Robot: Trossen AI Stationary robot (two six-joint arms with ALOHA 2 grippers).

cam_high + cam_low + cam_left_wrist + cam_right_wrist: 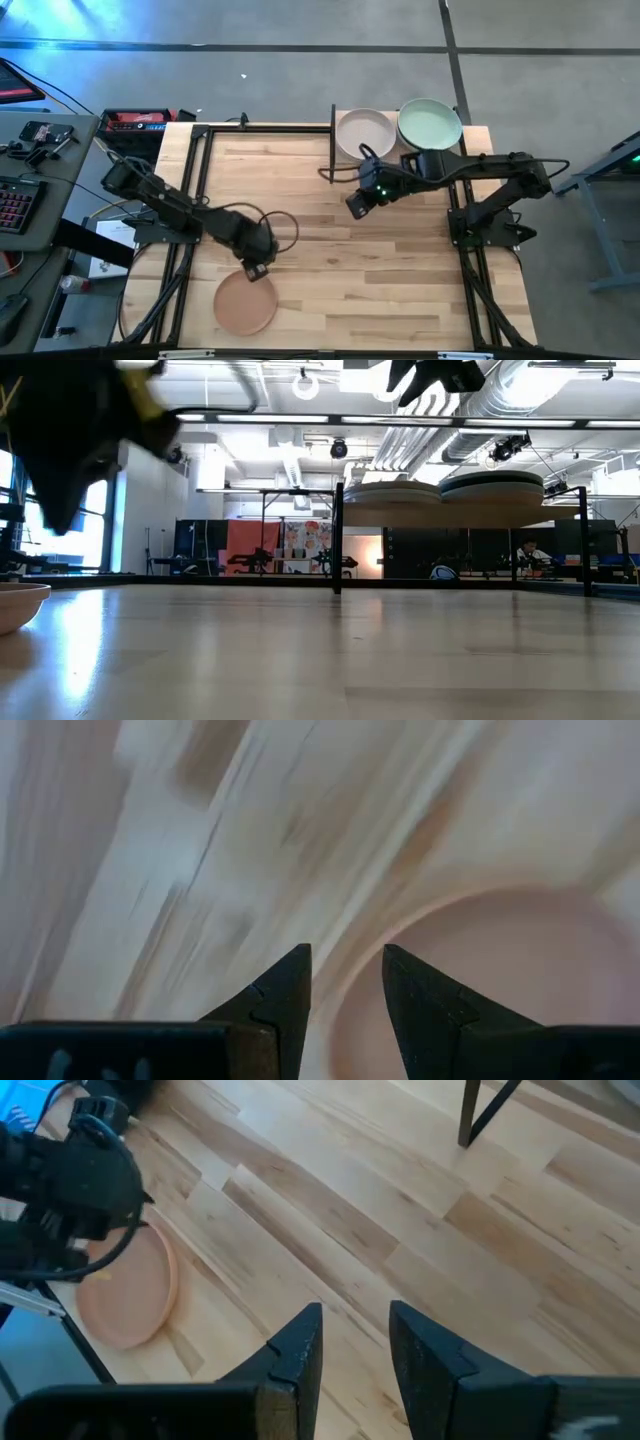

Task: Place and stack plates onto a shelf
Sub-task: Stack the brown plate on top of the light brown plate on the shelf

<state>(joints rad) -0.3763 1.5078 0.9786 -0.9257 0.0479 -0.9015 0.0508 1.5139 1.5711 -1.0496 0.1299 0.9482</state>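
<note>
High view: left hand (pixel 257 270), fingers spread, hovers at the round matte peach plate (pixel 245 304)'s rim on the plank counter (pixel 380 260); right hand (pixel 356 205), fingers parted and empty, hangs well away.

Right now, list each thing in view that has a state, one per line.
Peach plate: flat on the table's near left, not held.
Beige plate: on the shelf, left spot.
Mint green plate: on the shelf, right spot, beside the beige one.
Left pincer: open, over the peach plate's far rim.
Right pincer: open, empty, over bare table in front of the shelf.
</note>
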